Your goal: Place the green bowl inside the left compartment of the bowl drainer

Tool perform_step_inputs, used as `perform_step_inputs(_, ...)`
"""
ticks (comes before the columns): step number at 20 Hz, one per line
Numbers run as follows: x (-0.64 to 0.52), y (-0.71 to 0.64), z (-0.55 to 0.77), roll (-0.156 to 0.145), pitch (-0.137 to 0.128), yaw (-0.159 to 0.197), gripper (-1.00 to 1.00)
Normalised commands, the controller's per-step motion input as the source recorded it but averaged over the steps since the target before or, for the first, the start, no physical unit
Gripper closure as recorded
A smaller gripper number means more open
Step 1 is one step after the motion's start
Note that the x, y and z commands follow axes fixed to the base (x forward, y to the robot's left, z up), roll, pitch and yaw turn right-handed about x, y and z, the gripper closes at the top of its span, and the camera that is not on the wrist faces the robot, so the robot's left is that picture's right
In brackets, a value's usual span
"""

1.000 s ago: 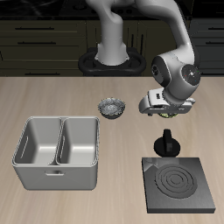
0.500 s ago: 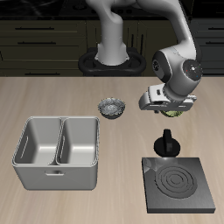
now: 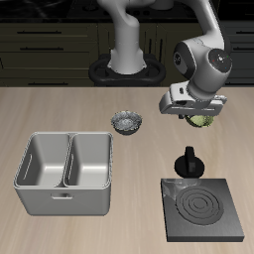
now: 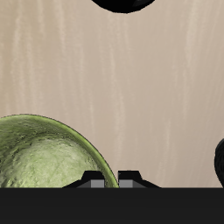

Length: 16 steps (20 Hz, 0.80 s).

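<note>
Where the table (image 3: 60,109) carries its load, one bowl drainer (image 3: 64,173) stands near the front edge: a grey metal basin, long axis running across the table, split by a central wall into two deep square wells. Left compartment (image 3: 91,160): nothing visible inside. Other well (image 3: 43,163): likewise nothing visible inside.

Bowls, two in all. One green bowl (image 3: 202,121), olive with a yellowish-green patterned inside, sits at the gripper (image 3: 198,116), raised off the wood and well apart from the drainer, over the table beyond the black knobbed object. In the wrist view the green bowl (image 4: 48,153) shows its mottled inside with the rim touching the gripper's fingertips (image 4: 129,178); opening faces the wrist camera; being round, it has no long axis to record. One grey-white speckled bowl (image 3: 127,122), upright on the table just behind the drainer; contents cannot be made out.

Gripper, one: jaws set narrow on the rim of the green bowl, holding it.

Black stove plate (image 3: 203,209), one, flat, with concentric rings, at the front edge beside the drainer. Black knobbed object (image 3: 188,163), one, upright, just behind the stove plate and below the held bowl in the exterior view. Dark round shapes at the frame edges in the wrist view; too cropped to identify
</note>
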Motion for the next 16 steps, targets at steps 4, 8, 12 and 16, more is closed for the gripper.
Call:
perform_step_inputs(4, -0.03, -0.02, 0.70, 0.016, -0.118, -0.004, 1.00)
perform_step_inputs(8, -0.01, -0.10, 0.62, 0.001, -0.102, -0.002, 1.00)
perform_step_inputs(12, 0.00, -0.04, 0.37, 0.011, -0.054, -0.011, 1.00)
perform_step_inputs(16, -0.03, 0.03, 0.29, 0.014, -0.048, -0.010, 1.00)
